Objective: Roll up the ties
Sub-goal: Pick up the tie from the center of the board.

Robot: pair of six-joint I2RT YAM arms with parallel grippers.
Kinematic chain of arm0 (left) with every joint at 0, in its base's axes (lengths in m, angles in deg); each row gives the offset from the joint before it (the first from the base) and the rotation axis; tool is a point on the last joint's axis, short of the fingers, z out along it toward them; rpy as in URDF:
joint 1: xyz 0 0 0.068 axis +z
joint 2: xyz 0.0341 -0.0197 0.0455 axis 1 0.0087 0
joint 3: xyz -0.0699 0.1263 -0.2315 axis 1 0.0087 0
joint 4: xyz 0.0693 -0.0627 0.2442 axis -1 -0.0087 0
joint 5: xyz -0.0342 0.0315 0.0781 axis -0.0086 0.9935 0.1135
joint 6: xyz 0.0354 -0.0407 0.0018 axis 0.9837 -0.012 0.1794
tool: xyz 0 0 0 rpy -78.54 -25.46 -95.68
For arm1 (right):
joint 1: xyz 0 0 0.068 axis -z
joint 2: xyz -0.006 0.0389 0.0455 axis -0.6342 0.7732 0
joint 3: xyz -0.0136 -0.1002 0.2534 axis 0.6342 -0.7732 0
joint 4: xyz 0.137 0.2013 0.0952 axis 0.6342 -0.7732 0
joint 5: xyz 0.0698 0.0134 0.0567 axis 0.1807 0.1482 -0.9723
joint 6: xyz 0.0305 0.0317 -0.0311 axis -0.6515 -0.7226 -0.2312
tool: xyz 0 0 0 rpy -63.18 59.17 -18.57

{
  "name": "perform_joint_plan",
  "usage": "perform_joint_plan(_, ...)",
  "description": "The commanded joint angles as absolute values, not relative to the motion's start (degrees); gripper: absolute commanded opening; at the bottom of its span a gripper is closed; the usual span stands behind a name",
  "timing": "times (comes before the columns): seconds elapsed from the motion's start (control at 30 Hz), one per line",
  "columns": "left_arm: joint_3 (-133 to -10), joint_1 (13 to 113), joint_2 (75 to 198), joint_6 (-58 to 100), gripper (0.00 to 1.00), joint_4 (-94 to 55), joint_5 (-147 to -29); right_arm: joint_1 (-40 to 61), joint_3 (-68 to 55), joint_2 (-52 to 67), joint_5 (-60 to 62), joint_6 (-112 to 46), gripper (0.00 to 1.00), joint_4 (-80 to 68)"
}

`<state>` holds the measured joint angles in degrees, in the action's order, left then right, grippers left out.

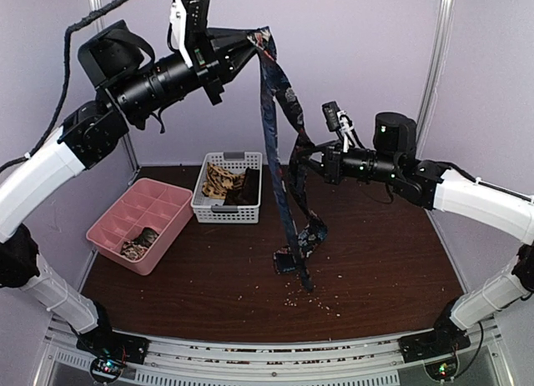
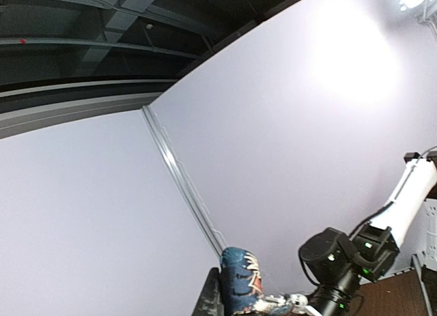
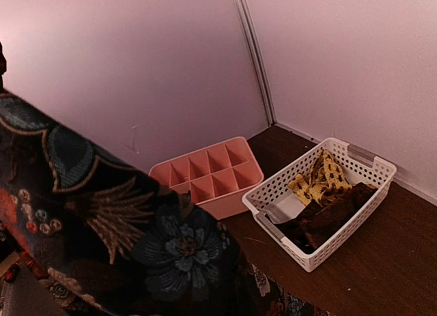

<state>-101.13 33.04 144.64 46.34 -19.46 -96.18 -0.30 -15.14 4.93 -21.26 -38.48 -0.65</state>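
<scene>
Item: floral tie (image 1: pixel 271 127), hung in mid-air; fold partway along in left gripper (image 1: pixel 248 44), mid-length in right gripper (image 1: pixel 311 162), tail down on table (image 1: pixel 384 261). Both jaws clenched on the fabric. Risks: thin pinch slips and tie drops in a heap; slack loop btwn grips twists, so roll starts crooked. Pose: L arm raised high, reaching fwd; R arm lower, stretched inward. Also: tan tie (image 1: pixel 219 179) & brown tie (image 1: pixel 248 188), in white basket (image 1: pixel 225 213).

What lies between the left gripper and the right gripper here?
A stretch of the floral tie, sloping down from the high left gripper to the lower right gripper. Both are shut on it. The top view shows this.
</scene>
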Motion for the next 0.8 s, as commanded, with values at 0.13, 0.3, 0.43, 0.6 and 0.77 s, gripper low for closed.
perform_joint_plan(0.13, -107.03, 33.43, 146.57, 50.62, 0.0, -24.59, -88.7, -3.71, -21.34, 4.86, -27.18, -42.01, 0.48, 6.11)
perform_joint_plan(0.3, -107.14, 33.43, 146.06, 51.5, 0.0, -26.37, -87.61, -3.64, -28.35, 1.92, -22.98, -42.17, 0.82, 9.04)
perform_joint_plan(0.43, -107.41, 33.43, 145.34, 52.22, 0.0, -27.05, -86.89, -3.65, -33.46, 1.32, -20.99, -41.93, 1.0, 12.97)
perform_joint_plan(0.6, -108.01, 33.43, 145.02, 53.46, 0.0, -28.0, -84.44, -5.78, -38.99, 3.6, -15.86, -43.95, 1.0, 20.14)
perform_joint_plan(0.77, -107.9, 33.43, 144.34, 53.69, 0.0, -27.48, -82.73, -9.88, -39.37, 7.3, -7.0, -43.09, 1.0, 23.57)
